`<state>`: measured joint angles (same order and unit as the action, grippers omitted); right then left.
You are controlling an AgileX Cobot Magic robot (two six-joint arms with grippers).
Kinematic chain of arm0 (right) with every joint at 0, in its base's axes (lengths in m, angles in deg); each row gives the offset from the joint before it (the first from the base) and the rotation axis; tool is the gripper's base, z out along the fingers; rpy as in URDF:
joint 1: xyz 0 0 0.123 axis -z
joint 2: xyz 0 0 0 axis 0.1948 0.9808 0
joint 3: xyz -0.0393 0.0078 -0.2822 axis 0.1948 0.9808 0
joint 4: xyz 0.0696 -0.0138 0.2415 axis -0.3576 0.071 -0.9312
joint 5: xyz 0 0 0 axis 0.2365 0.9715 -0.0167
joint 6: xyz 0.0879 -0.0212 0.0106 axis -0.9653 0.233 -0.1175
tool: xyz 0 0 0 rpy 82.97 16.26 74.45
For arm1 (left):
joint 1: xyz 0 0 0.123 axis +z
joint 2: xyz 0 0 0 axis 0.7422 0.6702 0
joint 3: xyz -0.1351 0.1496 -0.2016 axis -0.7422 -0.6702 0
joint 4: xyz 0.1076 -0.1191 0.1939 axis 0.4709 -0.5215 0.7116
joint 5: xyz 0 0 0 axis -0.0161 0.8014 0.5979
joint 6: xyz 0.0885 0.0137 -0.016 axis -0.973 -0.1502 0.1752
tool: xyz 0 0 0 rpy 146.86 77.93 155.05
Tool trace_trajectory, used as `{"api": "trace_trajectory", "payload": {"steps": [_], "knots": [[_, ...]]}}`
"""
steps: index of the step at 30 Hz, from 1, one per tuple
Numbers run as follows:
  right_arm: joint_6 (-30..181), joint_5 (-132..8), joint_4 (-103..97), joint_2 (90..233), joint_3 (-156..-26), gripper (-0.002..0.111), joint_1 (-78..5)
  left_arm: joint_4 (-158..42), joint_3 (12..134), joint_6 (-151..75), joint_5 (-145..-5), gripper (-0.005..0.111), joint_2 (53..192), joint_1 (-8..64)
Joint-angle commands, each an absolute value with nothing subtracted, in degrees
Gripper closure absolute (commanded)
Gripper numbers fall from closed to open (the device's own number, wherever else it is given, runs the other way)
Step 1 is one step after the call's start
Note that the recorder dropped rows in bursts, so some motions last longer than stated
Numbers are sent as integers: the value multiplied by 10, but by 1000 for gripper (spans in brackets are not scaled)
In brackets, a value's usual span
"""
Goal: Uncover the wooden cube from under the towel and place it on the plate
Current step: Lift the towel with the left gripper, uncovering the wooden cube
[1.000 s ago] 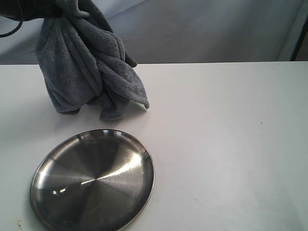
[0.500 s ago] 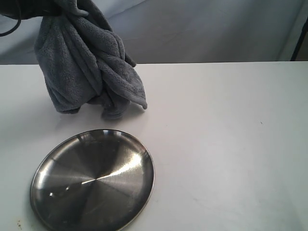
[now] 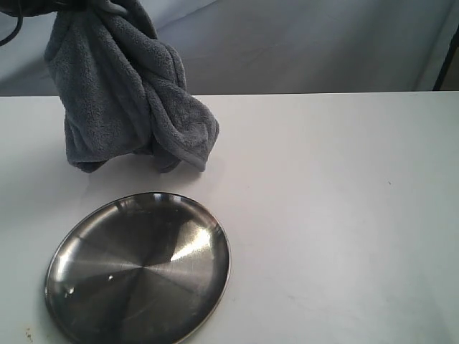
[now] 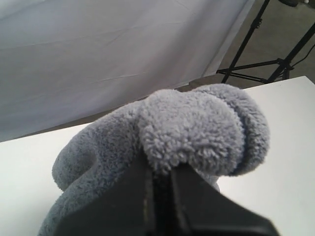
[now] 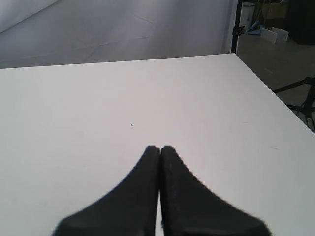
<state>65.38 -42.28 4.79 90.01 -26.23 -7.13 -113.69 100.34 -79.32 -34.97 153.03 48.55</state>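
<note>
- Two end effectors, two states: the left end effector (image 4: 158, 172) is clamped on a fold of the towel (image 3: 122, 93), while the right end effector (image 5: 160, 150) has its jaws pressed together on nothing, over bare tabletop (image 3: 323, 215).
- Thick, fluffy grey-blue terry, the towel hangs bunched with its long axis vertical, just behind the plate (image 3: 140, 269).
- No view shows the wooden cube; if the hanging folds hide it, the left arm is nearer.
- Round, shallow, shiny brushed steel, the plate holds nothing.

Fluffy grey-blue terry towel (image 3: 122, 93), top cropped; round shiny steel plate (image 3: 140, 269), lower rim cropped; left gripper (image 4: 158, 172), tips buried in towel.
</note>
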Motion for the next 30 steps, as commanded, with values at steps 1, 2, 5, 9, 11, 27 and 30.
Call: {"api": "trace_trajectory", "payload": {"steps": [1,2,5,9,11,27,30], "knots": [[651,-423,47,897,-261,108,-67,-1161,1008,-797,-363,106,1524,484],[651,-423,47,897,-261,108,-67,-1161,1008,-797,-362,106,1524,484],[651,-423,47,897,-261,108,-67,-1161,1008,-797,-347,106,1532,484],[651,-423,47,897,-261,108,-67,-1163,1008,-822,-358,106,1513,484],[651,-423,47,897,-261,108,-67,-1163,1008,-822,-362,106,1500,484],[651,-423,47,897,-261,108,-67,-1150,1007,-823,-382,106,1511,484],[651,-423,47,897,-261,108,-67,-1164,1012,-823,-393,106,1500,484]]}}
